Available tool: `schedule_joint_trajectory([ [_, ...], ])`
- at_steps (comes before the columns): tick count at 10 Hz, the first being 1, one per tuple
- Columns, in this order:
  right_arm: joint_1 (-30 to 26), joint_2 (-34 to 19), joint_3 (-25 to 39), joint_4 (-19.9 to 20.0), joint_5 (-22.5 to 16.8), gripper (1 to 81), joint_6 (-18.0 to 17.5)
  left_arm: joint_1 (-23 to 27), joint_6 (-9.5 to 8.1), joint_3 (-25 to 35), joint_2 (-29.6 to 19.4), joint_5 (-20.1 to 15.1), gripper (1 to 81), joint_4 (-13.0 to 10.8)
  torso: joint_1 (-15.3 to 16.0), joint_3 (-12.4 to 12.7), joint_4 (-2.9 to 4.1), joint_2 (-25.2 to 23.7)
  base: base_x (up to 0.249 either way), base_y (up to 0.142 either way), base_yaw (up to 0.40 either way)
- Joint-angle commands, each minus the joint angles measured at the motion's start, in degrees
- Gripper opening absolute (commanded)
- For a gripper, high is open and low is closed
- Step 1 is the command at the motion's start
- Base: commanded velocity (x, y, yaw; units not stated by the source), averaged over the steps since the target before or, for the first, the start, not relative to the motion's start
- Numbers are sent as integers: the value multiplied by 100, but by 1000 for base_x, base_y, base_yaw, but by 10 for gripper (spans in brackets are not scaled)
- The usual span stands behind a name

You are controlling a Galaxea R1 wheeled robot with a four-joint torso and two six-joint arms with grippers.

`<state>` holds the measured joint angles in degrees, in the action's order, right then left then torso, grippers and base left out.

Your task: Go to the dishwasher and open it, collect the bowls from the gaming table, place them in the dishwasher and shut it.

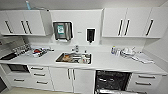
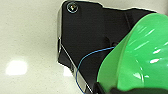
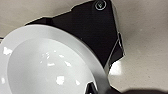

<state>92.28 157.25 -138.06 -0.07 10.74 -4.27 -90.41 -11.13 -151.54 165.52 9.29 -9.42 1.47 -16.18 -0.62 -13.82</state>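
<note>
Dishwasher [image 1: 112,81]: seen in the head view under the white table [image 1: 107,61], right of the sink [image 1: 74,58]; its door is dropped open and a dark interior with racks is exposed.
Green bowl [image 2: 140,57]: shown large in the left wrist view, against the dark robot base, over a pale speckled floor.
Left pincer: its fingers cannot be made out; whether the green bowl is gripped cannot be told.
White bowl [image 3: 47,62]: shown large in the right wrist view, glossy, rim up.
Right pincer: state cannot be told.
Sink: dishes are held in it.
Wall cabinets [image 1: 130,22]: white, mounted above the table.
</note>
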Motion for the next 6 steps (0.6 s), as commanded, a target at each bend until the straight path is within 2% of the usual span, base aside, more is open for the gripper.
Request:
schedule_joint_trajectory([
  [1,-153,-104,26,-54,-292,10,5,141,15,-16,-81,-287,10,-60,0,0,0,0,141,0,0],
  [6,-153,-86,17,-63,-292,10,5,132,14,-16,-89,-287,10,-60,0,0,0,0,154,0,0],
])
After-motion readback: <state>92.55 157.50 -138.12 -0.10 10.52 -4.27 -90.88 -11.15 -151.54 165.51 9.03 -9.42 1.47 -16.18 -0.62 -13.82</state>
